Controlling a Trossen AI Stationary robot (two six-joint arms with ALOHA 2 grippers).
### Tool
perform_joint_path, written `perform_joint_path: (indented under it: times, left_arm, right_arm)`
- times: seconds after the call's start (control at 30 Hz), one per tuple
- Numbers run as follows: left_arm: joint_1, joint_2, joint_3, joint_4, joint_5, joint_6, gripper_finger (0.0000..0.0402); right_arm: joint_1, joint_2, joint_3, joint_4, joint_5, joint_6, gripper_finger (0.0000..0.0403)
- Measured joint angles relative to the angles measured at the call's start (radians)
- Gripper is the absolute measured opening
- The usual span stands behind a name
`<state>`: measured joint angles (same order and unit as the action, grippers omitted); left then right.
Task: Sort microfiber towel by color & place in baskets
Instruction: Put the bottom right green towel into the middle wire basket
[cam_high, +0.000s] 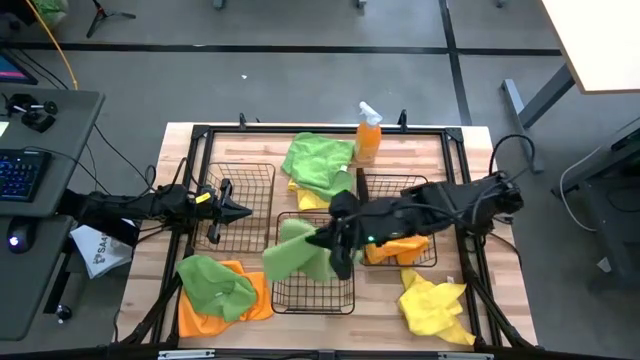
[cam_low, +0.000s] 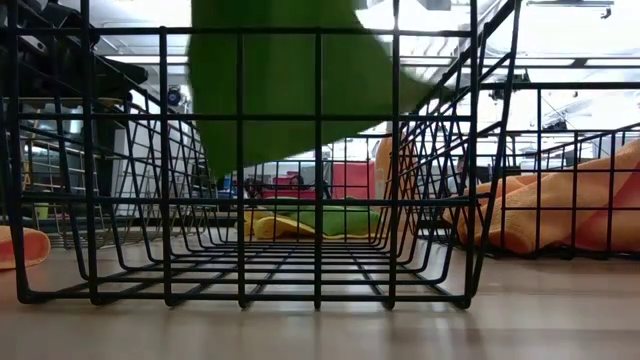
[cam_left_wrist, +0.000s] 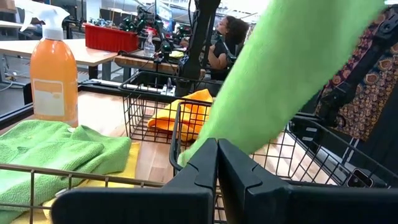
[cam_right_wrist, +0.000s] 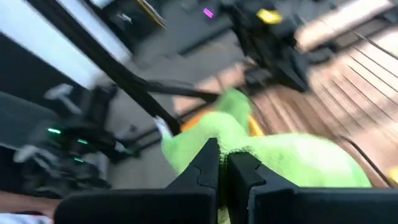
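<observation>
My right gripper (cam_high: 338, 238) is shut on a lime green towel (cam_high: 298, 252) above the middle basket (cam_high: 315, 300); in the low view the towel (cam_low: 280, 90) hangs clear of the basket floor (cam_low: 300, 270). My left gripper (cam_high: 238, 210) waits shut over the left basket (cam_high: 250, 180). The right basket (cam_high: 425, 190) contains an orange towel (cam_high: 405, 247). A green towel (cam_high: 320, 165) lies on a yellow one (cam_high: 305, 197) at the far side. A green towel (cam_high: 212, 280) lies on an orange one (cam_high: 255, 300) near left. A yellow towel (cam_high: 435, 305) lies near right. My right gripper pinches the green towel between its two fingers at a bunched upper part (cam_right_wrist: 239, 149). The arm reaches in from the table's right. The towel is lifted clear and hangs slack below the fingers, its lower end (cam_low: 235, 160) over the middle basket.
An orange spray bottle (cam_high: 368, 135) stands at the far edge behind the baskets. A black metal frame (cam_high: 300, 130) runs around the work area. A person (cam_left_wrist: 227, 37) shows in the room beyond the table. Bare wood (cam_high: 500, 290) lies near right.
</observation>
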<state>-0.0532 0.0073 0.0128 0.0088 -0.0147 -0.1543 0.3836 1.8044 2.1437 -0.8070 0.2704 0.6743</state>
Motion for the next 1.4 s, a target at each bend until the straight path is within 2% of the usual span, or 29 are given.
perform_joint_path:
  times: [0.2,0.33,0.47,0.57,0.8,1.0,1.13,1.4]
  left_arm:
    - [0.000,0.000,0.000,0.000,0.000,0.000,0.0001]
    - [0.000,0.000,0.000,0.001,0.000,0.000,0.0001]
    - [0.000,0.000,0.000,0.000,0.000,0.000,0.0001]
    - [0.000,0.000,0.000,0.000,0.000,0.000,0.0001]
    - [0.000,0.000,0.000,0.000,0.000,0.000,0.0001]
    - [0.000,0.000,0.000,0.000,0.000,0.000,0.0001]
    - [0.000,0.000,0.000,0.000,0.000,0.000,0.0001]
    - [0.000,0.000,0.000,0.000,0.000,0.000,0.0001]
  right_arm:
    - [0.023,0.011,0.000,-0.244,0.098,0.111,0.0000]
    - [0.028,0.055,0.000,-0.253,0.138,0.132,0.0000]
    - [0.007,0.144,0.000,-0.197,0.050,0.111,0.0000]
    - [-0.010,0.204,0.000,-0.228,-0.036,0.074,0.0000]
    - [-0.040,0.248,0.000,-0.362,-0.011,0.081,0.0000]
    - [-0.107,0.319,0.000,-0.327,-0.117,0.083,0.0008]
    - [-0.139,0.352,0.000,-0.329,-0.234,0.086,0.0058]
    - [-0.185,0.351,0.049,-0.337,-0.452,0.077,0.0220]
